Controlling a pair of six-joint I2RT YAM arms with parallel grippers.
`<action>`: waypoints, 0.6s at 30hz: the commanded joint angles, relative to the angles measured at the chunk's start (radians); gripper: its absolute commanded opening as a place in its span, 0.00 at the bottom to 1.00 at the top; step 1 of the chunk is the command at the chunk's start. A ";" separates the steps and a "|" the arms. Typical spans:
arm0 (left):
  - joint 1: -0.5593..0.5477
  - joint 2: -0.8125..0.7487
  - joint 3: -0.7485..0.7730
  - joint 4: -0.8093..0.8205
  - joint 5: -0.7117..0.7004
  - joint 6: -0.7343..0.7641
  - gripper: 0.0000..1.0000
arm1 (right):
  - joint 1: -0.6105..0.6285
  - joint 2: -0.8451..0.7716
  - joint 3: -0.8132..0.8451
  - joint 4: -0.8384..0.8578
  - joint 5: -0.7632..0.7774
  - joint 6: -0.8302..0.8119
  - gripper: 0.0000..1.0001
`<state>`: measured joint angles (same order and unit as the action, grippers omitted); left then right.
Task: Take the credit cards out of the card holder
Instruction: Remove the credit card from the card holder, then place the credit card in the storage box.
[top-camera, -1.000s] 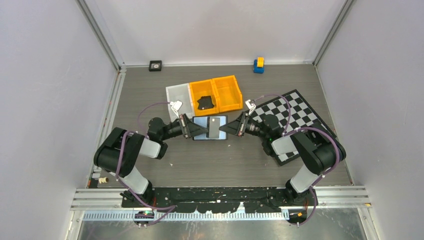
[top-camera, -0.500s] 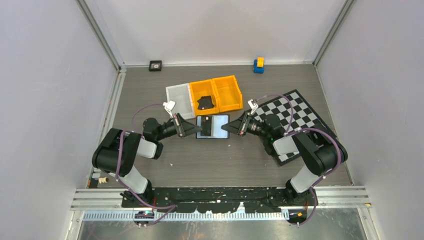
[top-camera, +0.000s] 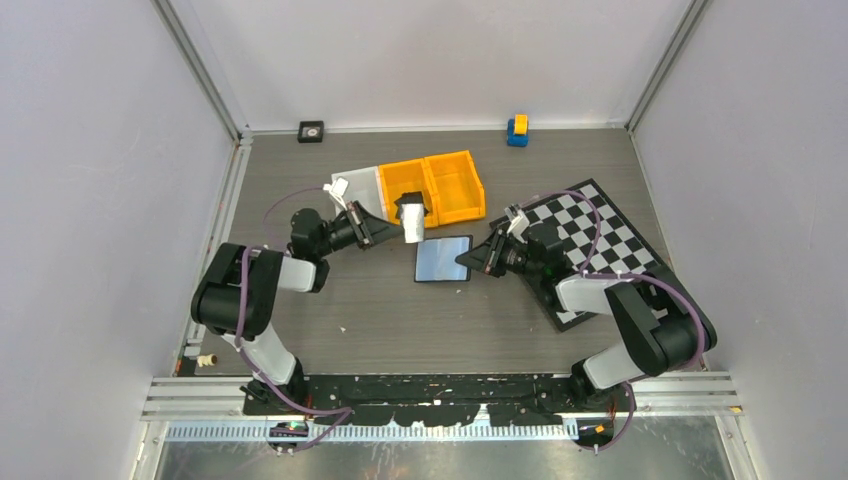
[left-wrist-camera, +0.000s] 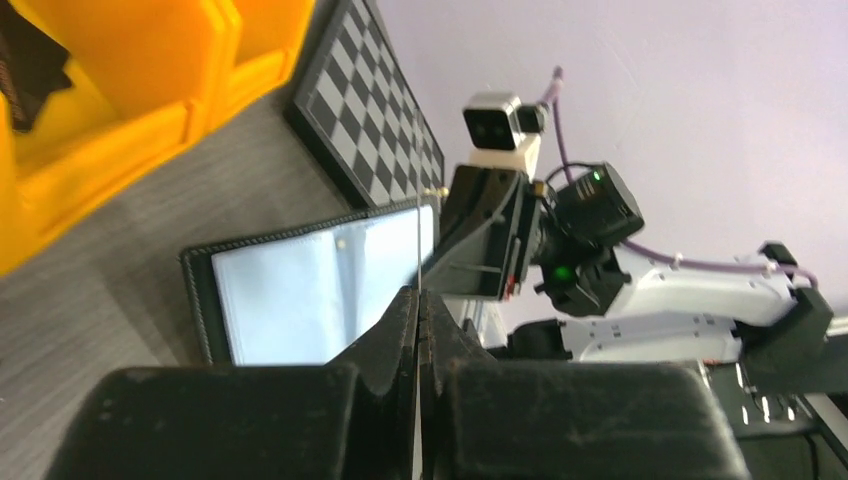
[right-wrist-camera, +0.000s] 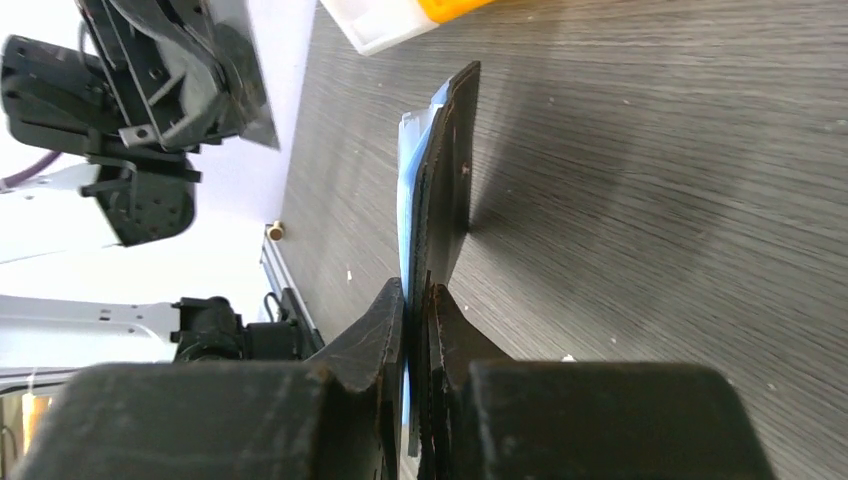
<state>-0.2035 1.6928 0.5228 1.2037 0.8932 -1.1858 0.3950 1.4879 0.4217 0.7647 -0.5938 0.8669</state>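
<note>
The card holder (top-camera: 443, 259) is held open above the table with its pale blue inner panel up. My right gripper (top-camera: 468, 258) is shut on its right edge; the right wrist view shows that edge (right-wrist-camera: 443, 190) edge-on between the jaws. My left gripper (top-camera: 388, 228) is shut on one credit card (top-camera: 412, 229), which looks pale with glare and hangs clear of the holder, in front of the yellow bins. In the left wrist view the card is a thin line (left-wrist-camera: 418, 250) rising from the gripper (left-wrist-camera: 418, 300), with the holder (left-wrist-camera: 310, 290) beyond it.
Two joined yellow bins (top-camera: 455, 185) stand just behind the held card; a dark flat item (left-wrist-camera: 25, 60) lies in the left one. A white tray (top-camera: 355, 187) sits to their left and a checkerboard (top-camera: 595, 235) under the right arm. At the back wall are a black square block (top-camera: 311, 131) and a blue-yellow toy (top-camera: 517, 130).
The left gripper drew the card out of the holder and carried it back towards the yellow bins. The right gripper shifted the holder a little to the right.
</note>
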 joint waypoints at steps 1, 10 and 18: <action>-0.004 -0.022 0.088 -0.236 -0.100 0.114 0.00 | -0.001 -0.053 0.041 -0.070 0.040 -0.073 0.00; -0.036 -0.032 0.319 -0.707 -0.311 0.319 0.00 | -0.001 -0.066 0.070 -0.147 0.032 -0.126 0.01; -0.044 0.115 0.507 -0.841 -0.391 0.364 0.00 | -0.001 -0.081 0.087 -0.150 0.012 -0.139 0.00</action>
<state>-0.2420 1.7302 0.9478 0.4755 0.5518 -0.8734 0.3950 1.4441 0.4629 0.5877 -0.5671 0.7570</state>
